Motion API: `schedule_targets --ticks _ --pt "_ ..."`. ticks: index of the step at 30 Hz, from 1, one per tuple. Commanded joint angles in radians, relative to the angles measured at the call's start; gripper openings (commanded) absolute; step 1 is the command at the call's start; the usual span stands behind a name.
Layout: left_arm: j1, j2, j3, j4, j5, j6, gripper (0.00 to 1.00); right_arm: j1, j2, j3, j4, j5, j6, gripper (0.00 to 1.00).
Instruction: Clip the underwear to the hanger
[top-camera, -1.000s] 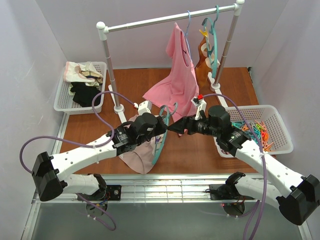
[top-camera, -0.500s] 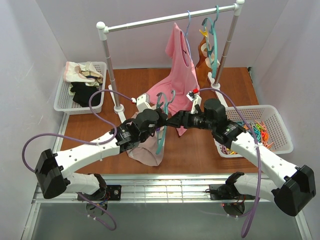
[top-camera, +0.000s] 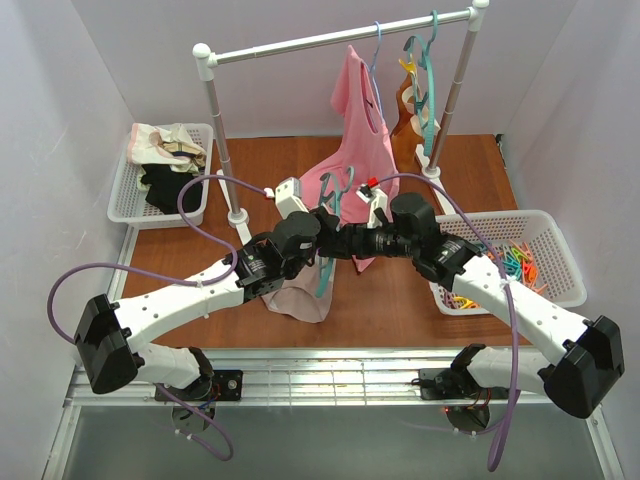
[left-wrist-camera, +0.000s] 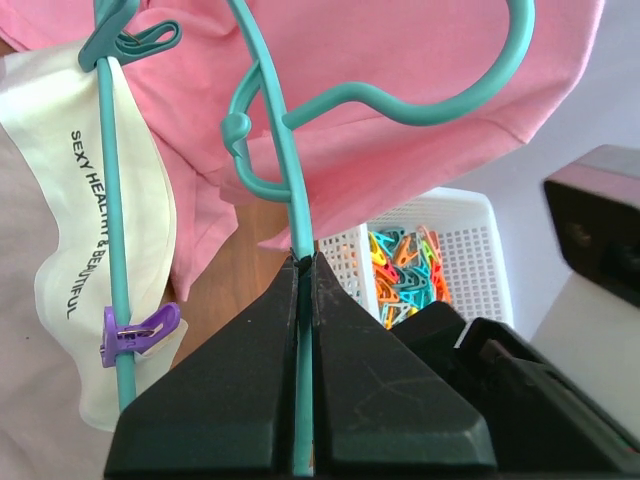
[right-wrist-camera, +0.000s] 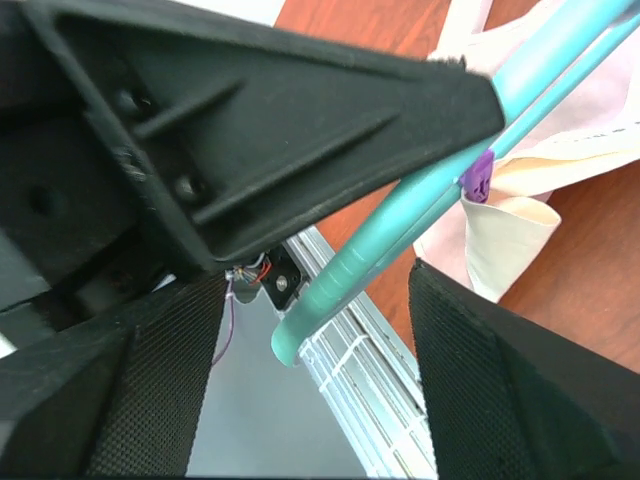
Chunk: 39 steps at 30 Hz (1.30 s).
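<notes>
Left wrist view showed the left gripper (left-wrist-camera: 303, 265), jaws pressed tight on the hanger (left-wrist-camera: 292, 200), the underwear (left-wrist-camera: 70, 230) clipped along its other arm. The right gripper (right-wrist-camera: 318, 340), jaws spread astride the hanger's end, needed to close squarely on bare plastic, clear of the purple clip (left-wrist-camera: 140, 333).

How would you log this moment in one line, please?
left end effector: shut on hanger; right end effector: open, straddling hanger end; underwear: clipped
</notes>
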Motion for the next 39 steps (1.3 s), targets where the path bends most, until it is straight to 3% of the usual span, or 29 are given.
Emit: schedule_targets --ticks 1,7,17,28,34,39 --pt "-0.006 -0.032 0.027 0.058 -0.033 -0.006 0.00 0.015 0.021 0.061 -0.053 0.034 -0.033 0.63" --pt "-0.008 -0.052 0.020 0.074 -0.047 -0.023 0.00 0.062 0.069 0.130 -0.185 0.138 -0.076 0.52" --pt "-0.008 -0.056 0.023 0.044 -0.039 0.002 0.00 0.073 0.041 0.170 -0.324 0.314 -0.083 0.21" --pt "-0.008 -0.073 0.003 0.044 -0.004 0.056 0.00 0.075 0.040 0.210 -0.392 0.404 -0.103 0.01" --pt "-0.008 -0.147 -0.068 0.045 -0.004 0.074 0.18 0.075 0.050 0.246 -0.409 0.428 -0.119 0.01" --pt "-0.008 -0.237 -0.134 0.016 -0.013 0.092 0.48 0.075 0.087 0.306 -0.432 0.431 -0.165 0.01"
